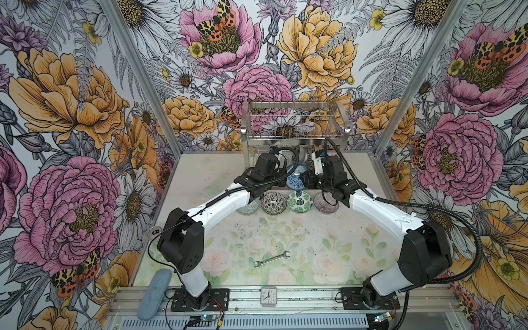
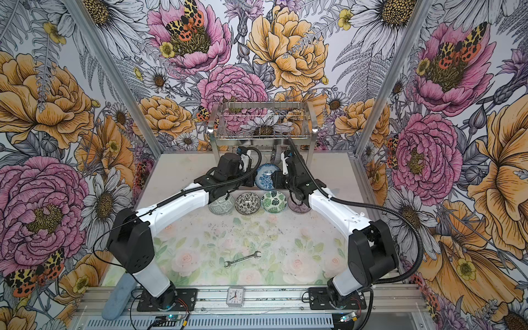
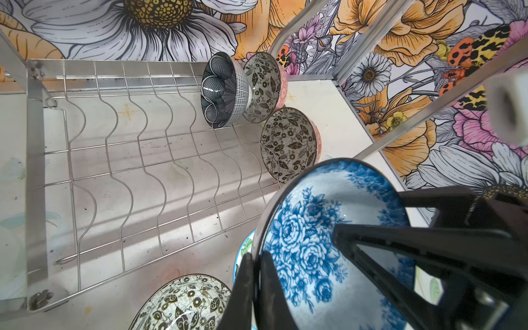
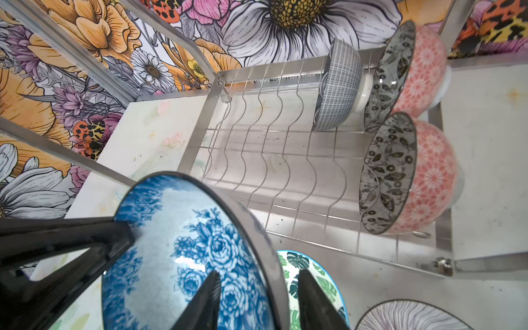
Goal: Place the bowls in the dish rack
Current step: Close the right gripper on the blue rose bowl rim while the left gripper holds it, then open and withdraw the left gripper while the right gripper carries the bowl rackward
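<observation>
My left gripper [image 3: 258, 255] is shut on the rim of a blue-white floral bowl [image 3: 328, 228], held tilted in front of the dish rack [image 1: 294, 134]. My right gripper [image 4: 258, 273] is open and straddles the opposite rim of the same bowl [image 4: 185, 243], one finger inside and one outside, with a gap showing. On the rack's lower wavy shelf [image 4: 271, 148] three bowls stand on edge: a dark petal one [image 3: 225, 88] and two pink-backed floral ones [image 4: 414, 65] [image 4: 423, 177]. Before the rack, several bowls sit in a row, among them a black-and-white floral [image 1: 273, 203] and a green leaf one [image 1: 300, 201].
A wrench [image 1: 271, 259] lies mid-table toward the front. A small clock [image 1: 268, 296] sits on the front rail and a blue-grey oblong pad [image 1: 154, 294] lies at the front left. The rack's upper basket [image 1: 294, 120] stands behind both wrists.
</observation>
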### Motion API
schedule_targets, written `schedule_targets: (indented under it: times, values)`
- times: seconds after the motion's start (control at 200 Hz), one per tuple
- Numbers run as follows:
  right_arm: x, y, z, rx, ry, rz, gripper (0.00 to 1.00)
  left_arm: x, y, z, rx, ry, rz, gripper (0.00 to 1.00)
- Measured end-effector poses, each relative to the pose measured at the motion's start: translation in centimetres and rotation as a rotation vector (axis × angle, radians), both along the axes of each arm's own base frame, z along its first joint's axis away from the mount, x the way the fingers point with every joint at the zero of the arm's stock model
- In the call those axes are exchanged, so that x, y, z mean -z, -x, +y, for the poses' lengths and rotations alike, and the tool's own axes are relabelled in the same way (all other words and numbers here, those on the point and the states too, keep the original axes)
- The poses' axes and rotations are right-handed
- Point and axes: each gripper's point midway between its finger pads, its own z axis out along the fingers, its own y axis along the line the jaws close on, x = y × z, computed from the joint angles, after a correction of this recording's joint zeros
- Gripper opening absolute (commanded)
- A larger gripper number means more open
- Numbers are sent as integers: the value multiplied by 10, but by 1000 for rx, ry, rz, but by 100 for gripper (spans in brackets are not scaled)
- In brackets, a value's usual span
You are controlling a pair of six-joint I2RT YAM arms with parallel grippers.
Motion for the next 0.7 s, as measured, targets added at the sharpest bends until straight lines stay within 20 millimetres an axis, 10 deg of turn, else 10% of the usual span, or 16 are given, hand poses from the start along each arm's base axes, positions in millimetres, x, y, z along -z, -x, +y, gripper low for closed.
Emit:
schedule_targets:
  times: [0.12, 0.305, 0.48, 0.701]
  values:
    - [0, -4, -4, 41, 0, 1, 0, 0, 2, 1, 8, -12, 0, 0]
    - [7, -4, -9, 49, 29, 10, 0, -12, 6, 1, 31, -22, -37, 0]
    - [5, -1, -6, 36, 48, -4, 0, -21, 12, 16, 26, -73, -25, 97]
    - [3, -6, -16, 69, 121, -44, 0, -85, 34, 83, -35, -110, -76, 99]
